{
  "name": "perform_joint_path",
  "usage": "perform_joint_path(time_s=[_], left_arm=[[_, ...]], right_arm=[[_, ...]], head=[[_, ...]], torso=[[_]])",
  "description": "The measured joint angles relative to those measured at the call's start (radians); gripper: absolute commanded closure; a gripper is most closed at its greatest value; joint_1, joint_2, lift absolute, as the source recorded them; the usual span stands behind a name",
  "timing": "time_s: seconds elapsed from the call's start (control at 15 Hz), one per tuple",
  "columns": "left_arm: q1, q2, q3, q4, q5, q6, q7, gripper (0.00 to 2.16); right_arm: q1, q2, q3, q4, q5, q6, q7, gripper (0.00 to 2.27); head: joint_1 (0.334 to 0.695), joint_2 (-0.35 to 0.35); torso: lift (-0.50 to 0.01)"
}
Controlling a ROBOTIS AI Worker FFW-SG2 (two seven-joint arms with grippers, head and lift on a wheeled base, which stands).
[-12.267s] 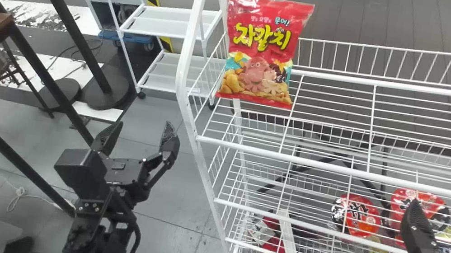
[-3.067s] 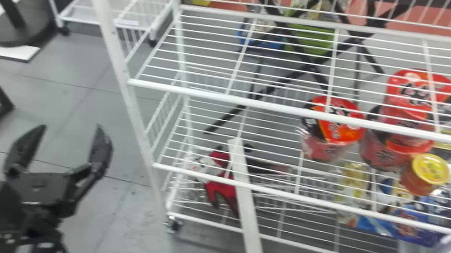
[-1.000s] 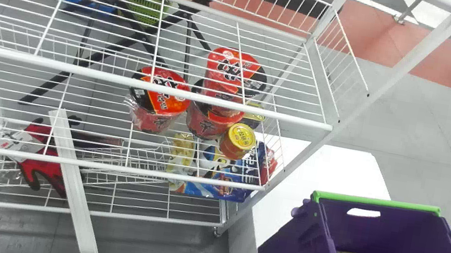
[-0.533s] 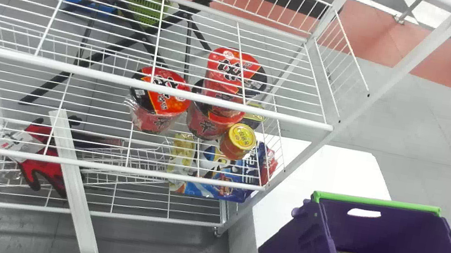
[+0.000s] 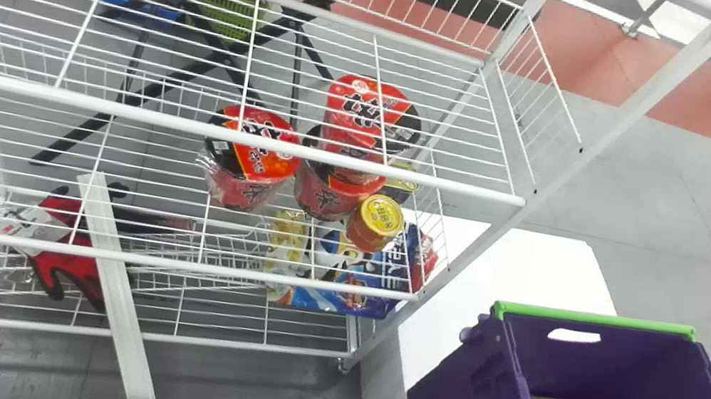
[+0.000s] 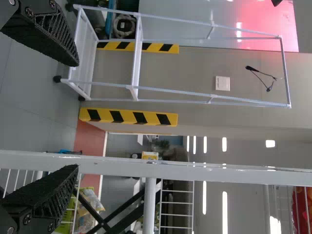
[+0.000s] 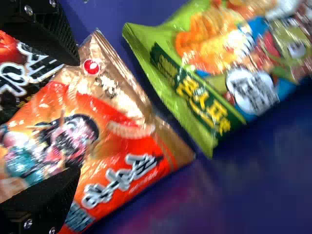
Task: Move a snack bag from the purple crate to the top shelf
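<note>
Red noodle cups [image 5: 250,160] beside a yellow-lidded can [image 5: 376,221], with a blue packet [image 5: 343,295] and a yellow packet [image 5: 286,246] lower down among the wires. Farther along, red-and-black gloves [image 5: 62,272] behind a slanting white bar [image 5: 120,290], and on the other side, a white table [image 5: 525,264]. In back, a green basket [image 5: 225,8], a blue tray [image 5: 159,12], a white cart [image 6: 137,58] and black-and-yellow striped strips [image 6: 127,117].
</note>
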Motion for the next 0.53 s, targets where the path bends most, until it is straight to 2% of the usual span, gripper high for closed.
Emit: perform_joint_path(time_s=[0.27, 0.53], left_arm=[[0.005, 0.011, 0.000, 0.006, 0.013, -0.017, 0.000, 0.06], [0.009, 0.020, 0.000, 0.010, 0.021, -0.031, 0.000, 0.06]], right_arm=[[0.005, 0.005, 0.052, 0.060, 0.041, -0.169, 0.033, 0.02], [0.009, 0.022, 0.098, 0.079, 0.069, -0.218, 0.033, 0.02]], head=[[0.695, -0.350], [0.695, -0.350]], torso=[[-0.453], [-0.453]])
